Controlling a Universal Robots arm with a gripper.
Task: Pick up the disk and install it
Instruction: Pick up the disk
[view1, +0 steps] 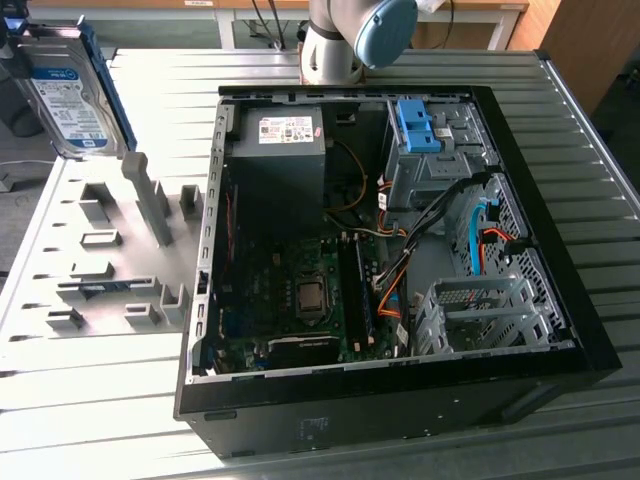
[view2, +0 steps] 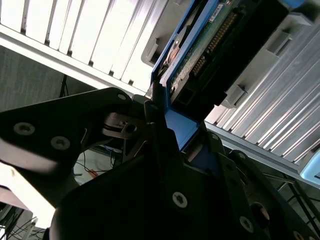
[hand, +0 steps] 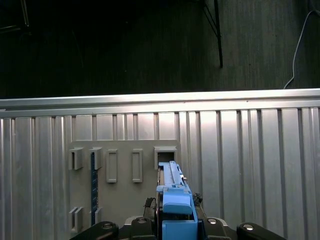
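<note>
Upper left of the exterior view, the disk (view1: 68, 92) stands on edge, label towards us, above the grey slotted holder (view1: 110, 270) on the bench (view1: 80, 420). In the second wrist view the hand (view2: 167, 122) is clamped on the disk's blue rail. At the exterior view's right lies the open computer case (view1: 560, 330), a blue bracket (view1: 418, 125) atop its drive cage.

I'm holding the disk (view1: 68, 95) up in the upper left of the exterior view; it's standing on edge, slightly tilted, blue-and-white label facing out, blue rail lining its right edge.
</note>
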